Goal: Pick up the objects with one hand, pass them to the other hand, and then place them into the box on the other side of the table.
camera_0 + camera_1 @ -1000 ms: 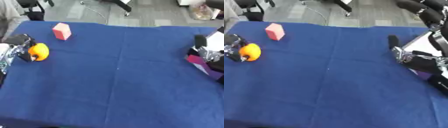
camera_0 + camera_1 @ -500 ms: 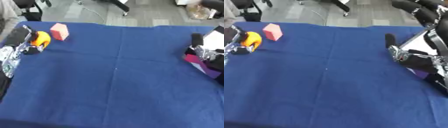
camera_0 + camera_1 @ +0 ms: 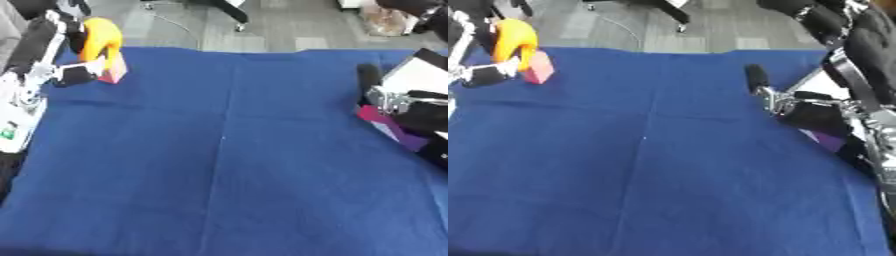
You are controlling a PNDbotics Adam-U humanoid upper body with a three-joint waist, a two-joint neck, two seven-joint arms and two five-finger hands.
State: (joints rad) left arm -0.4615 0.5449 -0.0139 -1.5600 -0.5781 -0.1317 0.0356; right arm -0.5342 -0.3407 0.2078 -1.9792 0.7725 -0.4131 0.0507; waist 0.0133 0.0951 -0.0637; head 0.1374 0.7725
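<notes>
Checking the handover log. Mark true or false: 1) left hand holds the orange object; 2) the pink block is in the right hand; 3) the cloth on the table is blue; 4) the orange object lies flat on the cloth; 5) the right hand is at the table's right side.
1) True: the left hand is curled on the orange object.
2) False: the pink block sits on the blue cloth near the left hand.
3) True.
4) False: it is lifted in the left hand.
5) True: the right hand is there, holding nothing visible.
</notes>
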